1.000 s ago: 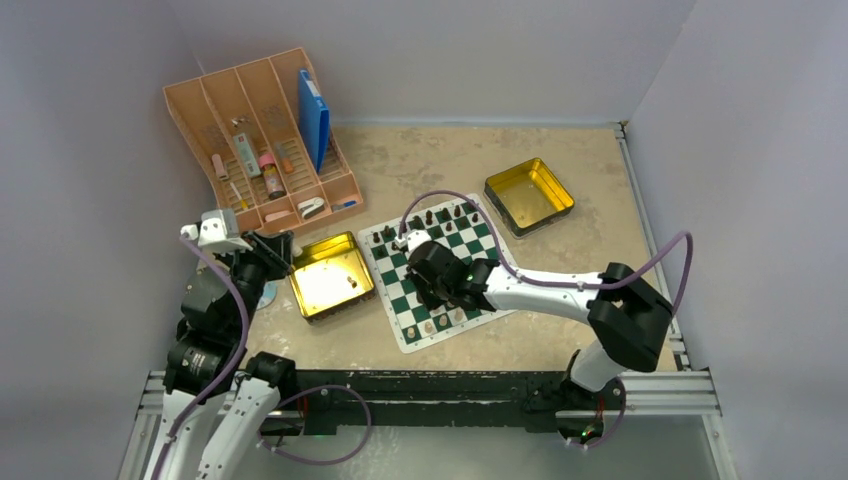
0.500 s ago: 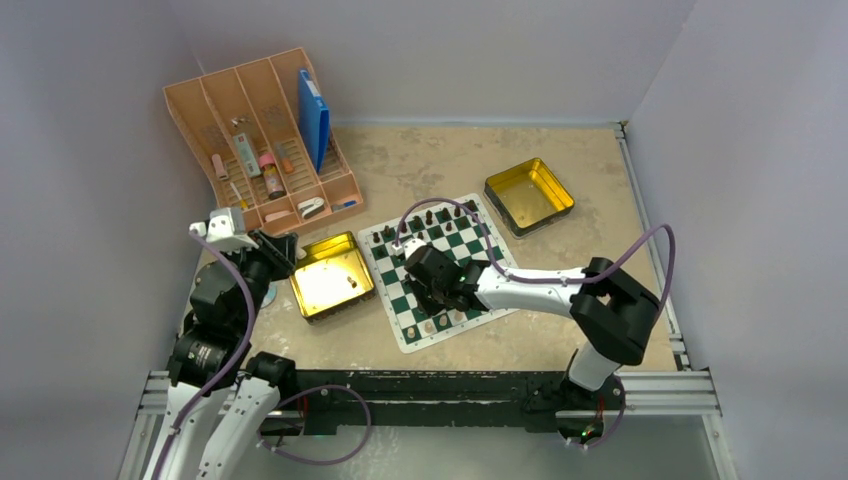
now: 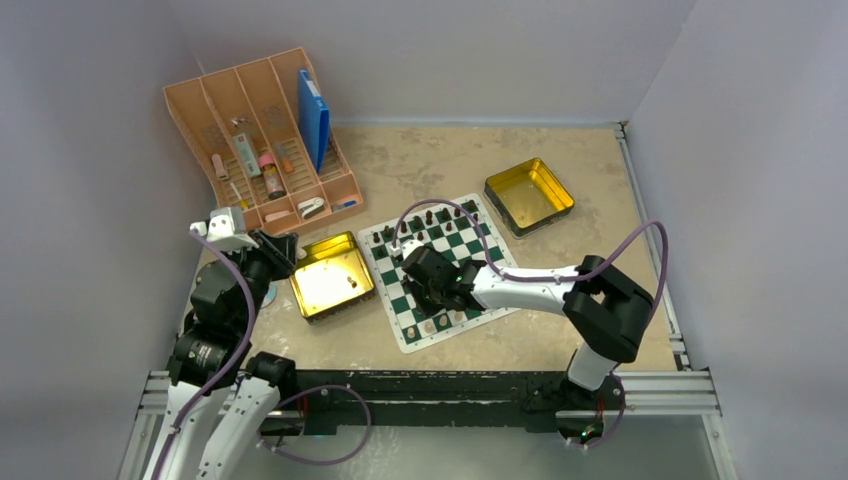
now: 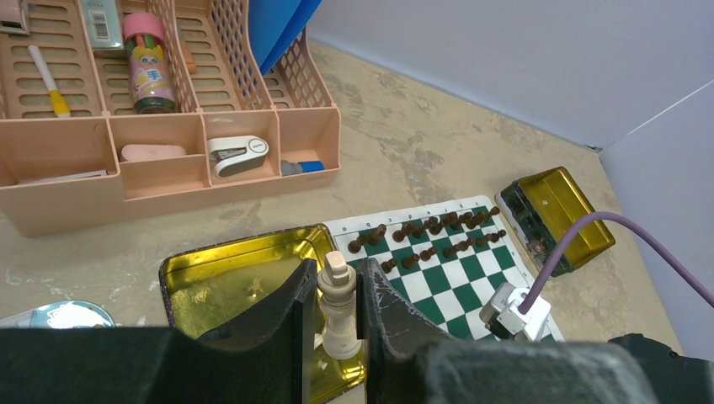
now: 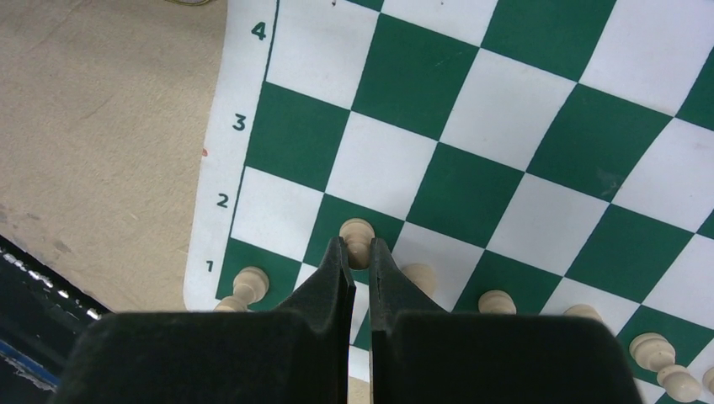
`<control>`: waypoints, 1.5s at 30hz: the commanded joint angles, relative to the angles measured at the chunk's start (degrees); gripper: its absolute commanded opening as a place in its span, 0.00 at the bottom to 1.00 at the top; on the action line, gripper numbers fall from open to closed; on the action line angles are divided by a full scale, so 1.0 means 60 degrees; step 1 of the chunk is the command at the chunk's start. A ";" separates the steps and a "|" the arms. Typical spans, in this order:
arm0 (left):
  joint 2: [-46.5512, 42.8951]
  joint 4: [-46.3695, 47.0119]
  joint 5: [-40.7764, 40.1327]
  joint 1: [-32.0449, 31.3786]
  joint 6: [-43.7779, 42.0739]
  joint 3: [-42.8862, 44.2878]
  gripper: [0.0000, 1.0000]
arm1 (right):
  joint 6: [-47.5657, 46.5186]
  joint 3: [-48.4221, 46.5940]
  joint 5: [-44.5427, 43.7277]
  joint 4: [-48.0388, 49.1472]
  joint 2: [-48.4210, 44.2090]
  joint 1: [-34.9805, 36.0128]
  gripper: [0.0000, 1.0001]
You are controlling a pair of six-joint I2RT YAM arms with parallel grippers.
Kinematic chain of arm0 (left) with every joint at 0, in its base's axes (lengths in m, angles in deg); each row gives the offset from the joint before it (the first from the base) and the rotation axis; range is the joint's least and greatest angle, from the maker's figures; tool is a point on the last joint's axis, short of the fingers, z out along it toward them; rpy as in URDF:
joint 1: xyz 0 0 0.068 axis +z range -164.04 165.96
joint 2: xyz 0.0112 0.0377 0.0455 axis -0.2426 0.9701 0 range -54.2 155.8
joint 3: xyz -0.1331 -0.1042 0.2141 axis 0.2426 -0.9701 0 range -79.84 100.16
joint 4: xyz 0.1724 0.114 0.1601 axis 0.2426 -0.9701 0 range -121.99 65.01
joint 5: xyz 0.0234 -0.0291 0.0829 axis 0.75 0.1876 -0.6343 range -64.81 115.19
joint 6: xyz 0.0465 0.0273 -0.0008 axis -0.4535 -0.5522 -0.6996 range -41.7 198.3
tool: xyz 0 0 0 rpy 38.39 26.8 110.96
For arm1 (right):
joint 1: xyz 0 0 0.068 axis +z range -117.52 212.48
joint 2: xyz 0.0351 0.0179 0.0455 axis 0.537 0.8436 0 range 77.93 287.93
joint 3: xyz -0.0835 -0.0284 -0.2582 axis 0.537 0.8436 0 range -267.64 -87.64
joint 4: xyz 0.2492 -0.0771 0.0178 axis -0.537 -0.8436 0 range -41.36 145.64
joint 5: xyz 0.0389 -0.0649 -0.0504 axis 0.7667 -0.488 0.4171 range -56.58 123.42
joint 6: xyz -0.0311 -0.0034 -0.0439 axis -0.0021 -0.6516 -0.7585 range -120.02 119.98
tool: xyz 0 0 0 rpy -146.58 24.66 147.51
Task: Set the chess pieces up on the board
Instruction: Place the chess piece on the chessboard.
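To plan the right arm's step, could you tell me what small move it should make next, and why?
Probably open the right gripper and let go. Its jaws are shut on a light pawn upright over a green row-2 square of the board, just ahead of the light pieces along row 1, so it looks placed; whether its base touches is hidden.

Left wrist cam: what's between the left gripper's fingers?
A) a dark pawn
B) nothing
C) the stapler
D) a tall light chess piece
D: the left gripper is closed on an upright tall light chess piece, with the gold tin just beyond it.
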 commanded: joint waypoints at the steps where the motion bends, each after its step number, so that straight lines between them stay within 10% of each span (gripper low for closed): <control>1: 0.0073 0.0389 -0.0040 0.0047 0.0059 -0.0025 0.00 | -0.0052 -0.0369 0.0044 0.0044 0.0037 0.0029 0.04; 29: 0.0096 0.0381 0.0025 0.0047 -0.0112 -0.0003 0.00 | -0.0108 -0.0521 0.0353 -0.0376 0.0281 0.0194 0.11; 45: 0.0097 0.0973 0.1704 0.0047 -0.0799 0.0111 0.00 | -0.0220 -0.0976 0.0533 -0.0611 0.0043 0.0222 0.49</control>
